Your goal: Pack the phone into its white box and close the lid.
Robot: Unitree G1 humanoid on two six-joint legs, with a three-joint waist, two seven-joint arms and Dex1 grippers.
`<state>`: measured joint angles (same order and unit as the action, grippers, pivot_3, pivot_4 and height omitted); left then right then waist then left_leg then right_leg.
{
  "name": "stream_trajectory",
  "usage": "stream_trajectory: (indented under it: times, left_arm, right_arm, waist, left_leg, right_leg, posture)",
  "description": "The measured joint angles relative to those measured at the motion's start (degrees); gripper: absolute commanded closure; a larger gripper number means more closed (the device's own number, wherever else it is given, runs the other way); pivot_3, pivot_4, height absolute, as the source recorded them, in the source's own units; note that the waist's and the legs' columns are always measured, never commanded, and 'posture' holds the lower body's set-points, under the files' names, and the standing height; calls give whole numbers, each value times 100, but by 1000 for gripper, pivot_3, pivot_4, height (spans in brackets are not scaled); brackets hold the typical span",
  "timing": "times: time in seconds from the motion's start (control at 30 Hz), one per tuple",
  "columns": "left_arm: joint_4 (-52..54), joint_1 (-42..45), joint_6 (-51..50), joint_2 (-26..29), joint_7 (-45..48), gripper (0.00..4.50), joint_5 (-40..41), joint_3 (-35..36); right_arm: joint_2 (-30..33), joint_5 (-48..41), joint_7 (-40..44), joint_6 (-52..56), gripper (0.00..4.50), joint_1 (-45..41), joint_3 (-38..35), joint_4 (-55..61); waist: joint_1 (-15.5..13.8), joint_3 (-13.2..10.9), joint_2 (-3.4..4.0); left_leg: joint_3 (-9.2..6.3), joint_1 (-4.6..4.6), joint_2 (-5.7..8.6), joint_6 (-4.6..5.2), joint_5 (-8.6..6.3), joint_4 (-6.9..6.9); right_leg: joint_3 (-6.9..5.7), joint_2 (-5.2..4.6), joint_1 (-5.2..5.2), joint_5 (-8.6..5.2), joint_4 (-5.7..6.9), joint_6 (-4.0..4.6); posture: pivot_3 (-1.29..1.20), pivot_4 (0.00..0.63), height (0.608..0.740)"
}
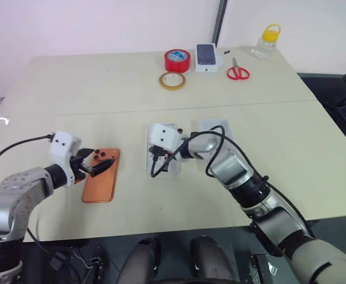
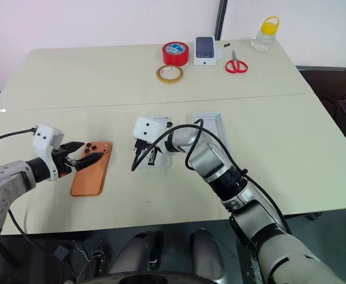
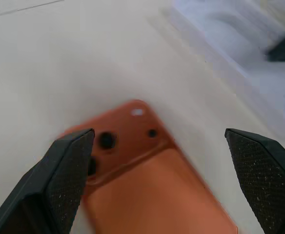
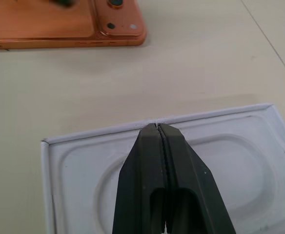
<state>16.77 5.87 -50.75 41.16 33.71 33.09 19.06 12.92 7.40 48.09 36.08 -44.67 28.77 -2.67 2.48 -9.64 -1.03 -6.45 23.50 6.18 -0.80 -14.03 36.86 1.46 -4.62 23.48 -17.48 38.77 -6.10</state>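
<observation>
The copper-orange phone point(image 1: 100, 177) lies back up on the table, lens cluster at its far end. My left gripper point(image 1: 96, 161) is open, and its fingers point(image 3: 67, 183) straddle that camera end just above it. Right of the phone lies a white tray with thin walls point(image 4: 46, 161), holding a flat insert with an oval recess point(image 4: 240, 165); I cannot tell if this tray is the white box. My right gripper point(image 4: 157, 127) is shut and empty, with its tips at the tray edge nearest the phone. The all-white lid point(image 2: 209, 126) lies open side up just right of that tray.
Along the table's far edge are a red tape roll point(image 1: 177, 60), a tan tape ring point(image 1: 172, 80), a dark-screened phone on a small white box point(image 1: 207, 57), red scissors point(image 1: 238, 73) and a yellow-capped bottle point(image 1: 266, 41). The table's front edge point(image 1: 161, 229) runs close below the phone.
</observation>
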Motion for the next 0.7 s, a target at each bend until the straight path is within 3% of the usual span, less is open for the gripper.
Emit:
stream_trajectory:
  times: [0.27,0.5,0.7]
  left_arm:
    - [-415,521,-1966,-393,-1320,0,373,976]
    - [304,336,-3210,-451,-1380,0,886,1226]
    - [781,239,-3588,-698,-1375,0,1031,1216]
  right_arm:
    - [-619,60,-230,14,4470,-26,354,-188]
    - [-841,145,20,30,4470,-318,859,-580]
    - [-971,234,173,18,4470,-429,1112,-1024]
  waist:
    - [1,1,-2]
    - [4,2,-2]
    - [-16,4,1]
  left_leg:
    - [-2,-1,1,-1,1,4]
    - [-2,-6,0,-2,1,3]
    - [-3,-13,3,-2,0,4]
  right_leg:
    - [-1,2,9,0,5,-1]
    - [-2,1,11,0,5,0]
    - [-2,-1,5,0,0,0]
  posture:
    - [0,150,740]
    - [0,150,740]
    - [0,150,740]
